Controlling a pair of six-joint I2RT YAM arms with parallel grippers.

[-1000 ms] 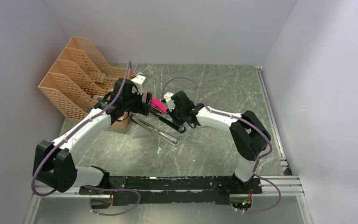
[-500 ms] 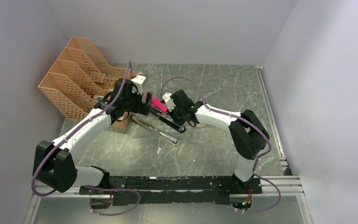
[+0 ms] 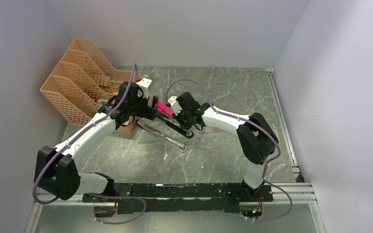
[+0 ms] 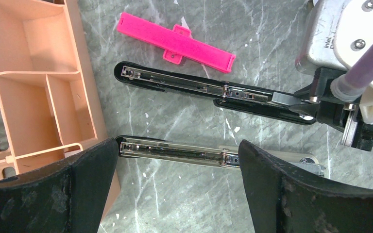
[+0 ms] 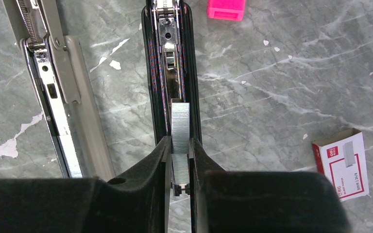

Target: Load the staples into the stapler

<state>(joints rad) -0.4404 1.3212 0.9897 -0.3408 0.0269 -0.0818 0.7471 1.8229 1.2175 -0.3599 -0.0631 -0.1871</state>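
**Operator:** Overhead view: where is the work?

**Technician:** Both arms meet mid-table. The stapler (image 3: 187, 133) lies opened flat, near the orange organiser (image 3: 73, 80). The right claw (image 3: 177, 115) hangs over it. This view does not show whether either claw is spread or pressed together.

**Operator:** Left wrist view?

**Technician:** The left claw (image 4: 177, 151) is spread wide. It straddles a separate, silvery stapler and grips nothing. The black stapler (image 4: 209, 90) lies roughly parallel beyond it, and the pink piece (image 4: 175, 41) lies beyond that.

**Operator:** Right wrist view?

**Technician:** The right claw pinches the staples (image 5: 179, 124), a single strip. The strip sits directly over the base's rail channel and runs lengthwise with it. The box (image 5: 345, 164) lies well apart, to the right.

**Operator:** What is the procedure for this step?

**Technician:** In my judgement:
1. Hold the strip parallel to the channel walls.
2. Lower it level until it seats on the rail.
3. Only then spread the fingers.

A tilted strip would likely catch a wall or break apart. If the base slides, steady it with the left claw.
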